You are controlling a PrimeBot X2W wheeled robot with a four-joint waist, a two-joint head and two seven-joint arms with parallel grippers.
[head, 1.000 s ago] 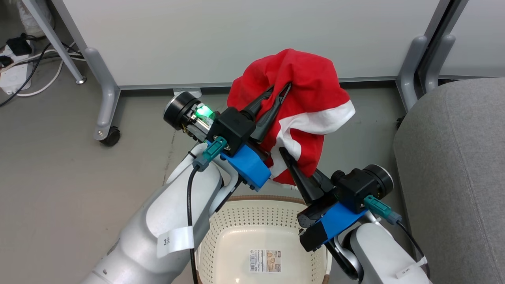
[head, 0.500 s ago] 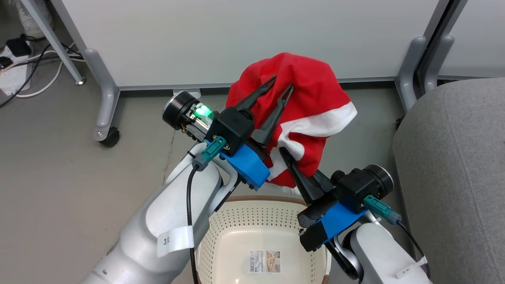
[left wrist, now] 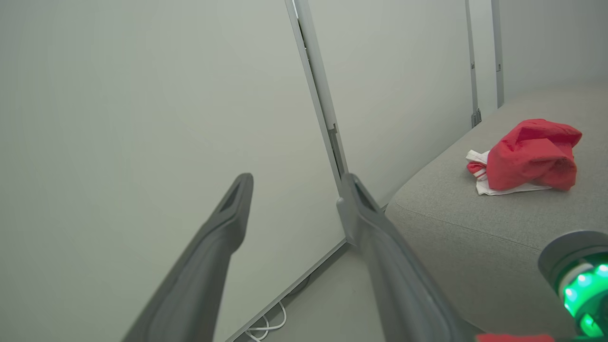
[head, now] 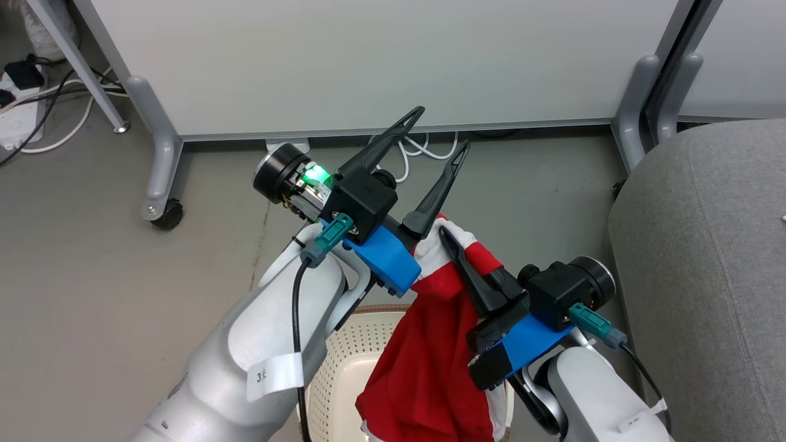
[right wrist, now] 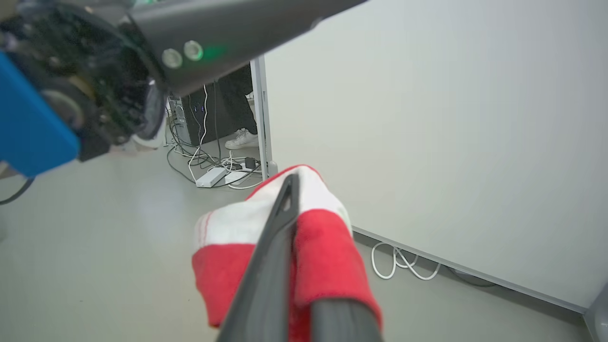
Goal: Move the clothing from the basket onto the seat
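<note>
The large grey fabric-upholstered seat (head: 706, 258), rounded at its edge and crossed by a stitched seam, stands on the robot's right. The flat white partition panel (head: 368, 61) rises ahead on grey metal feet, over a smooth grey floor (head: 92, 276).

The left arm's pale, glossy forearm (head: 264, 344) comes up from the lower left and angles toward the panel. Its left hand (head: 443, 127) is spread wide, the two long, dark, tapered fingers well apart with nothing between them. The right arm enters from the lower right and slants up and inward. Its right hand (head: 447, 236) is clamped tight on a soft bright red garment with a white panel (head: 430, 356).

The cloth is pinched at its white-and-red edge, close to the fingertips. The rest hangs in limp folds over the cream-white perforated plastic basket (head: 344, 362), whose thin brown rim shows beside it. In the left wrist view, a second crumpled red-and-white garment (left wrist: 527, 156) lies bunched on the seat's cushion, well apart from both arms. Looped white cables (head: 424, 147) lie at the foot of the panel.
</note>
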